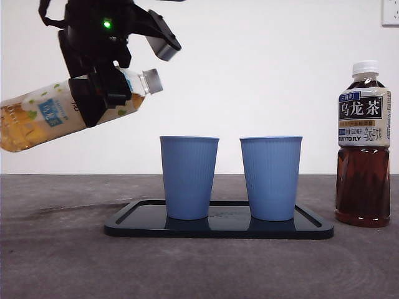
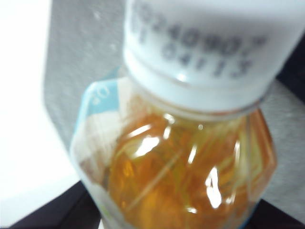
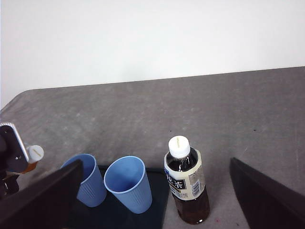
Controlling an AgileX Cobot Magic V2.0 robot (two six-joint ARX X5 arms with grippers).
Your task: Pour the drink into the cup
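Amber tea bottle (image 1: 62,115), tilted above the bench left of the blue cups (image 1: 189,177), is pinched mid-body by the left gripper (image 1: 103,87); likely slick plastic, still capped. Right gripper (image 3: 152,200) waits spread.

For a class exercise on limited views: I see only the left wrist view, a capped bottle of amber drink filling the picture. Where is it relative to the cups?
Observer: The left gripper holds the tea bottle tilted in the air, its capped neck up-left of the nearer blue cup.
Operator: How many cups?
Observer: Two; the second cup stands beside it on a black tray.
Operator: Anything else?
Observer: A dark oolong bottle stands upright off the tray.
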